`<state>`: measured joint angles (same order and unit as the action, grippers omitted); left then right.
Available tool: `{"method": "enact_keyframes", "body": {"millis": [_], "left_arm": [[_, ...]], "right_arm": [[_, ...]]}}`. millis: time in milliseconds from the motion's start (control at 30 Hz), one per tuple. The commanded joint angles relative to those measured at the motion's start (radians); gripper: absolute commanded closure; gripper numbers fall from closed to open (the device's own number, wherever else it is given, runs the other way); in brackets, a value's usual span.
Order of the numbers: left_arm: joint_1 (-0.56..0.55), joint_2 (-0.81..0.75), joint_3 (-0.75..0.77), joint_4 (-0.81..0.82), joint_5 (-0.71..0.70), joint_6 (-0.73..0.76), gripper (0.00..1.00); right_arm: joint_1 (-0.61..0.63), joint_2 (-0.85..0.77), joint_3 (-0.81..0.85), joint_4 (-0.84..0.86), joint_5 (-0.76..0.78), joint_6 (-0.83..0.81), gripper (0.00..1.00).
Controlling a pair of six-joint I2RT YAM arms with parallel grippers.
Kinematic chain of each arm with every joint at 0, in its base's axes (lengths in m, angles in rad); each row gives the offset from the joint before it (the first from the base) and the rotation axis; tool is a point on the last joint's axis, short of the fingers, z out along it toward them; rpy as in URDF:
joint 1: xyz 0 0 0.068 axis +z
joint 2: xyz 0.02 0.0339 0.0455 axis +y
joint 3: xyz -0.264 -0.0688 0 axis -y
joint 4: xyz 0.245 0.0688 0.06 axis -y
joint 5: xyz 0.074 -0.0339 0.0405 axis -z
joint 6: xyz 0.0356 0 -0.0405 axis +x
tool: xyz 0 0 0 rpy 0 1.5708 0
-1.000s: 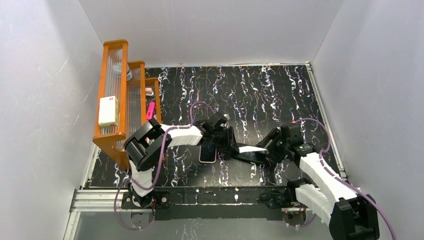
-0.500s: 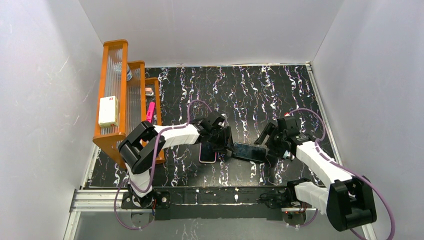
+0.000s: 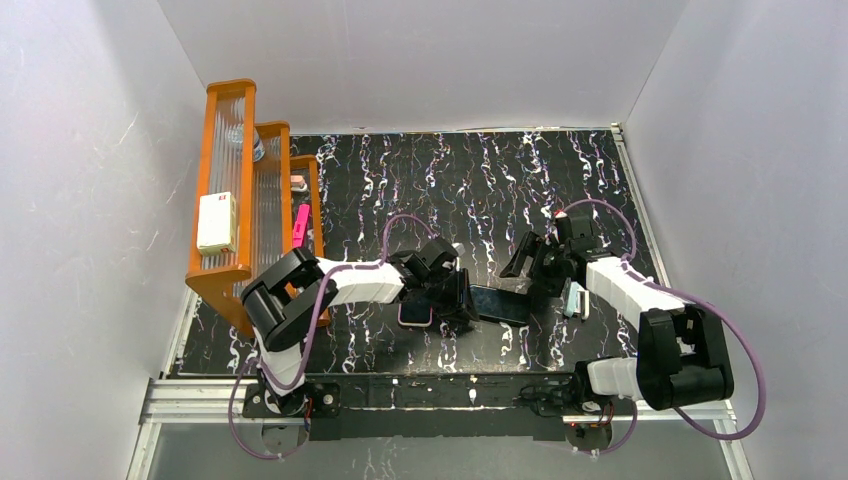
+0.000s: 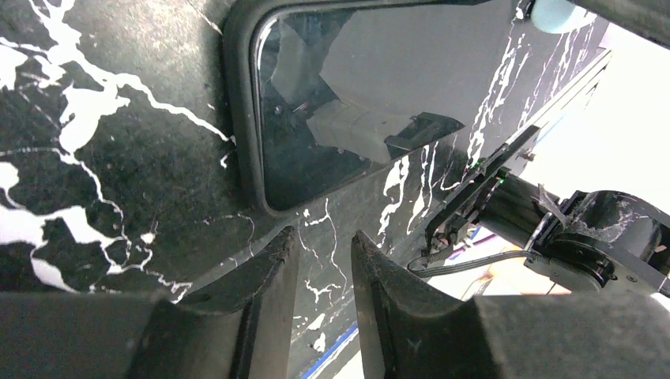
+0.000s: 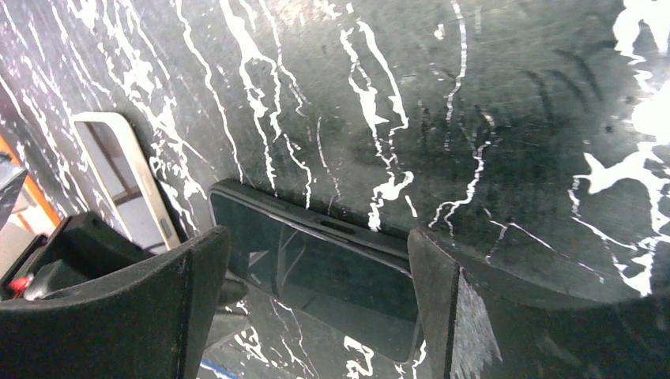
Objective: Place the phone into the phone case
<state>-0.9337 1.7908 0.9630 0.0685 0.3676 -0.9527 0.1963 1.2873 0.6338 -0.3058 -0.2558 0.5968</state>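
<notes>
The phone (image 3: 499, 303), black with a glossy screen, lies flat on the marbled table just right of the pinkish phone case (image 3: 414, 313). My left gripper (image 3: 455, 298) hovers low between case and phone. In the left wrist view its jaws (image 4: 324, 234) stand a narrow gap apart and hold nothing, with the phone (image 4: 340, 95) just beyond the tips. My right gripper (image 3: 527, 268) is wide open above the phone's right end. In the right wrist view (image 5: 316, 235) the phone (image 5: 316, 272) lies between the spread fingers without touching them, and the case (image 5: 134, 170) shows at the left.
An orange slatted rack (image 3: 250, 200) stands at the left edge, holding a white box (image 3: 217, 222) and a pink item (image 3: 299, 222). White walls close in three sides. A metal rail (image 3: 400, 395) runs along the near edge by the arm bases.
The right gripper opened wider and moved toward the far side of the table. The phone now lies flat beside the case. The left gripper shifted slightly toward the near edge.
</notes>
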Motion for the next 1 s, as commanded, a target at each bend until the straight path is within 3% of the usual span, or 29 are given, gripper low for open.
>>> {"method": "enact_keyframes", "body": {"millis": [0, 267, 667, 800, 967], "left_arm": [[-0.001, 0.042, -0.004, 0.065, 0.016, -0.004, 0.72], [0.031, 0.093, 0.1, -0.1, -0.107, 0.101, 0.74], [0.177, 0.141, 0.21, -0.076, -0.091, 0.149, 0.74], [0.181, 0.137, 0.236, -0.105, -0.055, 0.143, 0.71], [0.17, 0.072, 0.158, -0.105, -0.015, 0.085, 0.64]], "right_arm": [[-0.005, 0.017, 0.0, 0.047, -0.117, -0.049, 0.09], [-0.004, -0.033, -0.043, 0.0, -0.234, -0.036, 0.1], [-0.004, -0.115, -0.062, -0.003, -0.335, 0.044, 0.1], [-0.005, -0.13, -0.011, -0.033, -0.228, 0.01, 0.09], [-0.004, -0.096, 0.054, -0.044, -0.088, -0.047, 0.02]]}}
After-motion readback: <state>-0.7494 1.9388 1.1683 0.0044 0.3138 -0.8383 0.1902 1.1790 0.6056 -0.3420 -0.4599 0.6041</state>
